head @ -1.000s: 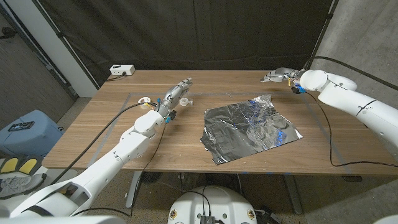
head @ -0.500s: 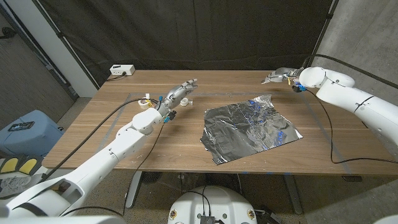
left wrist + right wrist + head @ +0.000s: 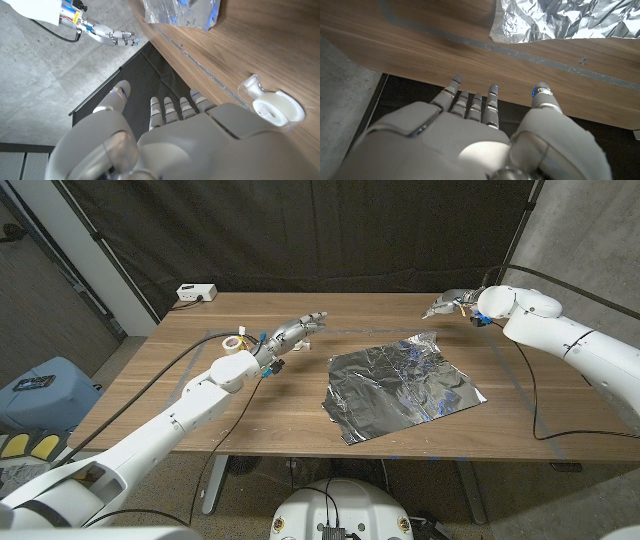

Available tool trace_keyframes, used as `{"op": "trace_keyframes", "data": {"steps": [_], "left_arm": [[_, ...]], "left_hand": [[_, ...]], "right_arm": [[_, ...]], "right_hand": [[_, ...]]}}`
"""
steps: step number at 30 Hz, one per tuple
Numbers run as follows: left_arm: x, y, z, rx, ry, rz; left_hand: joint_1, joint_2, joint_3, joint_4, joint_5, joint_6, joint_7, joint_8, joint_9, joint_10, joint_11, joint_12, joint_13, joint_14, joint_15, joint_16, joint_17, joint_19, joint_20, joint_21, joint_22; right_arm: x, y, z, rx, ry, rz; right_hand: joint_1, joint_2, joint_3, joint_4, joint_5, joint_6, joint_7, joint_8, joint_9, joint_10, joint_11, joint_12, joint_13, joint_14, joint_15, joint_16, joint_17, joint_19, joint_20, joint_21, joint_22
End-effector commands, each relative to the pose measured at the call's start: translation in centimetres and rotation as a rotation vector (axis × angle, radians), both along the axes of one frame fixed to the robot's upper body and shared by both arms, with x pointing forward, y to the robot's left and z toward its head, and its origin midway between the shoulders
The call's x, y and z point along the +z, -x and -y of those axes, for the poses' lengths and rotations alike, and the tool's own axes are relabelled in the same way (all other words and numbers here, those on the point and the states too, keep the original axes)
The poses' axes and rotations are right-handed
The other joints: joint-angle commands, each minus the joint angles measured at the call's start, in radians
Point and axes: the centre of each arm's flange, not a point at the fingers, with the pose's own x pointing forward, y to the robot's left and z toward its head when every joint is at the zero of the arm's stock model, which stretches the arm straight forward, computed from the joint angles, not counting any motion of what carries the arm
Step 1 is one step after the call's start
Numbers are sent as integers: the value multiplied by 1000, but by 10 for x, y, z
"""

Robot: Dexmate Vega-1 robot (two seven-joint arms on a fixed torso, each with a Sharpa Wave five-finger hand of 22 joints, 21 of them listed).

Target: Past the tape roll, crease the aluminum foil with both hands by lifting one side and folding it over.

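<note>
The left hand [image 3: 298, 330] has reached farther across the bench [image 3: 150, 405] since a second ago; the right hand [image 3: 449, 302] has barely shifted. One crumpled aluminum foil sheet [image 3: 400, 388] lies flat mid-bench, between the arms; one tape roll sits beside the left wrist. Both hands hover spread, holding nothing; the right hand's fingertips are hard to make out.

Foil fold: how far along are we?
Nothing is done yet: the aluminum foil lies crinkled but unfolded on the table. In hand: the left hand reaches out past the tape roll; the right hand, open, hovers at the far edge. Left: grip one side, lift, fold over, crease.
</note>
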Motion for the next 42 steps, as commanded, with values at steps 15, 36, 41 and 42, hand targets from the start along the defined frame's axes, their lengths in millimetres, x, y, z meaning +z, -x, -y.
{"op": "trace_keyframes", "data": {"steps": [15,36,41,42], "left_arm": [[-6,7,20,-102,-234,-24],[11,14,27,-49,-527,154],[17,16,29,-33,-580,203],[18,16,30,-28,-593,212]], "left_hand": [[71,-18,-4,-6,1,30,-5,10,5,37,-2,10,3,53,-28,15,3,22,-8,2,2],[75,-27,-43,24,-7,87,-4,12,6,36,-2,2,5,22,-24,0,7,1,-22,-5,5],[61,-24,-56,35,-9,91,-12,9,6,34,3,0,5,12,-20,-1,8,-7,-24,-7,6],[53,-21,-62,40,-10,96,-15,10,6,34,0,0,5,11,-20,0,9,-10,-26,-7,6]], "right_arm": [[-1,-17,2,-52,111,-41],[2,-17,7,-67,114,-42],[4,-17,8,-68,107,-32],[5,-16,9,-68,106,-30]], "right_hand": [[45,-13,2,-8,16,21,-7,3,5,-71,30,-9,4,-34,15,-4,0,-21,1,-3,3],[49,-22,-5,-2,20,-2,1,-10,5,-92,39,-3,3,-51,27,-3,1,-33,3,-3,3],[48,-22,-6,0,20,-3,1,-11,5,-95,42,-2,3,-52,29,-3,1,-34,3,-3,3],[48,-22,-6,0,20,-4,1,-12,5,-95,42,-2,3,-52,28,-3,1,-34,4,-3,3]]}}
